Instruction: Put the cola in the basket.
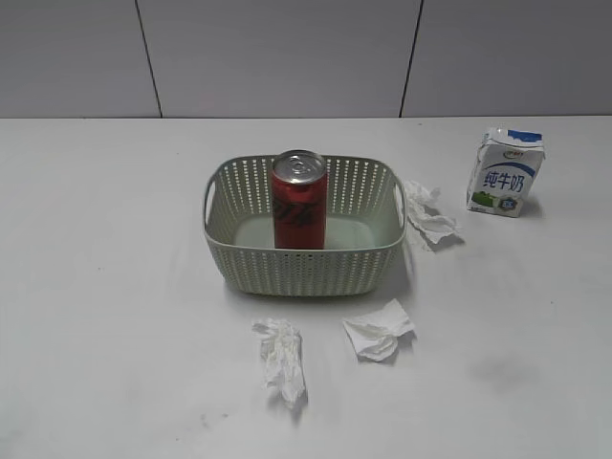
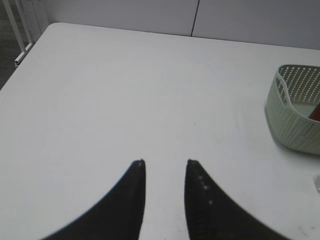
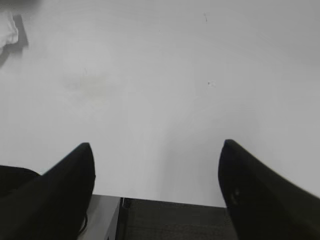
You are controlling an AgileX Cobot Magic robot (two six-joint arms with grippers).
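The cola (image 1: 299,203), a slim red can with a silver top, stands upright inside the pale grey-green basket (image 1: 287,270) at the table's middle. In the left wrist view the basket (image 2: 295,117) shows at the right edge with a sliver of the red cola (image 2: 315,112) inside. My left gripper (image 2: 165,162) is open and empty over bare table, well left of the basket. My right gripper (image 3: 156,146) is wide open and empty at the table's front edge. Neither gripper shows in the exterior view.
A white-and-blue milk carton (image 1: 506,172) stands at the back right. Crumpled tissues lie right of the basket (image 1: 427,216) and in front of it (image 1: 379,331), (image 1: 282,358). A tissue (image 3: 7,27) shows in the right wrist view. The table's left edge (image 2: 22,60) is visible.
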